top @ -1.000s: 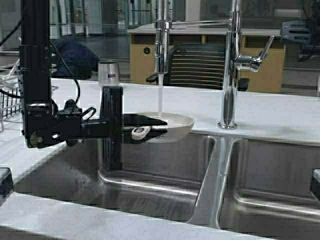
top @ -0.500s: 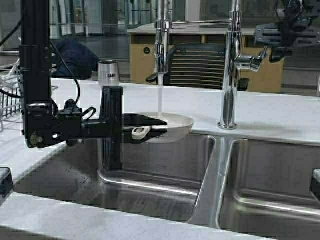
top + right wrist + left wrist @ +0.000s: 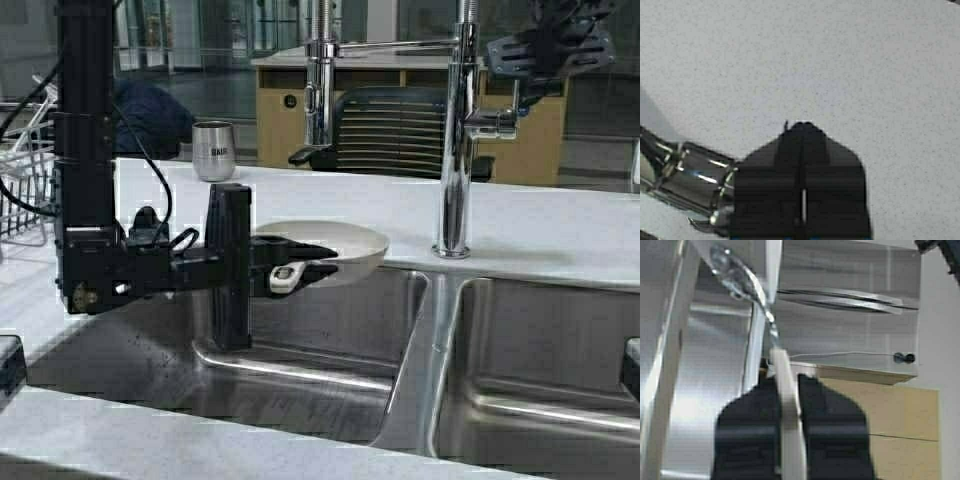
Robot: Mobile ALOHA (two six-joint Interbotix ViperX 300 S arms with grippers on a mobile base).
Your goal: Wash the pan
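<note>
We find the pan (image 3: 335, 248) held level over the left basin beside the faucet (image 3: 458, 130), the left gripper (image 3: 300, 262) pinching its handle. No water runs. The right gripper (image 3: 548, 45) (fingers pressed together) sits at the faucet lever; we judge rinsing finished, setting down remains.

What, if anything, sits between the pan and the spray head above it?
Nothing visible. The left gripper holds the pan by its handle over the left sink basin, with only open air up to the spray head. No water shows running. The right gripper is up by the faucet lever.
</note>
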